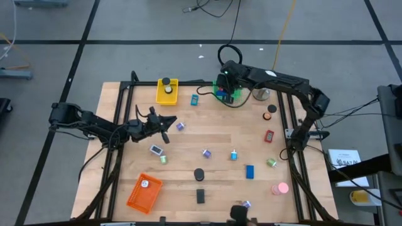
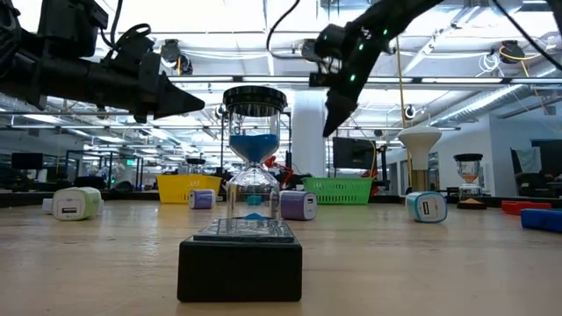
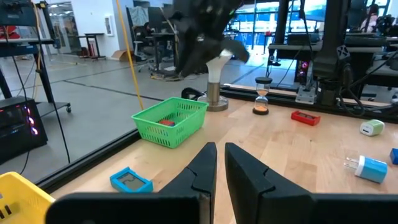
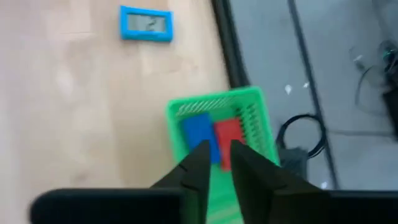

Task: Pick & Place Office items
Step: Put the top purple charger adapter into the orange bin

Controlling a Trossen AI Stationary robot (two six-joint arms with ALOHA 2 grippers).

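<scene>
My right gripper (image 4: 216,163) hangs shut and empty above the green basket (image 4: 249,102), which stands at the table's far side and holds a blue block (image 4: 198,129) and a red block (image 4: 227,132). In the high view this gripper (image 1: 221,83) is over that basket (image 1: 227,95). My left gripper (image 1: 168,123) waits shut and level over the table's left half, touching nothing. Office items lie scattered on the table: a blue display piece (image 1: 194,99), a blue block (image 1: 250,171), a red piece (image 1: 269,135), a pink round piece (image 1: 280,188), a black disc (image 1: 199,174) and a black block (image 1: 200,196).
A yellow basket (image 1: 167,91) with a dark piece in it stands at the far left. An orange basket (image 1: 144,192) sits near the front left. A white ball on a grey stand (image 1: 260,94) is right of the green basket. An hourglass (image 2: 253,175) stands by the near edge.
</scene>
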